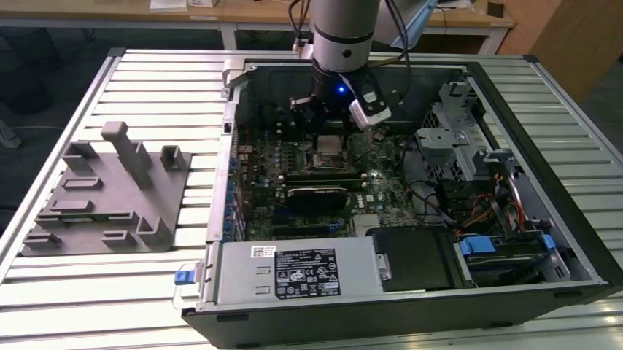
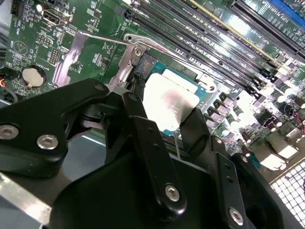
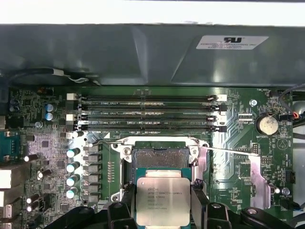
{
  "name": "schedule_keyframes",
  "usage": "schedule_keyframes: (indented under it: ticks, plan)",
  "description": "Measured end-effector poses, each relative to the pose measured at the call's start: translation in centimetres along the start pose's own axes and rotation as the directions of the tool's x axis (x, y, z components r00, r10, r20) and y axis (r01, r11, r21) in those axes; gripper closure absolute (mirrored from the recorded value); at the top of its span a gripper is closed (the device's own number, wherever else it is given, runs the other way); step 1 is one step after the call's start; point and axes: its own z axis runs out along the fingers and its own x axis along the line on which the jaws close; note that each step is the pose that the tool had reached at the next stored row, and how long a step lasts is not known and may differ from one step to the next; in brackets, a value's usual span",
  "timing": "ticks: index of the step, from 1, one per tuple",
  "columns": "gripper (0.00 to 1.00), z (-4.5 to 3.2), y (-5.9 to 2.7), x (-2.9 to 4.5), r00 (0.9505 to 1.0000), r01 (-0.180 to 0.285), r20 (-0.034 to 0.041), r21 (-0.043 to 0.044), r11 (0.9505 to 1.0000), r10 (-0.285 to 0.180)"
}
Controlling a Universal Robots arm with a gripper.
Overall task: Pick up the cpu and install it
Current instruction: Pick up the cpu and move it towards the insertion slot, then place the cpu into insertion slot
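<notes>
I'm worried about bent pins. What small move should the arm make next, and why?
Probably ease the cpu straight down, slowly and level. The gripper is shut on it by two opposite edges and holds it at the open socket, whose lever is swung out to the side. Whether the chip already touches the socket I cannot tell, so a gentle descent seems safest.

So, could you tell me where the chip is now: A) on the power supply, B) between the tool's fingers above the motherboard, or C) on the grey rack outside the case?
B: in the first wrist view the chip sits between the tool's two fingers, over the green motherboard.
</notes>
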Motion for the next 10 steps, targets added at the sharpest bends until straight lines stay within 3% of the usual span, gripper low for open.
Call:
schedule_keyframes:
  ticks: [10]
  plan:
    - [0.45,0.08,0.00,0.01,1.0000,0.000,0.0000,0.0001,1.0000,0.000]
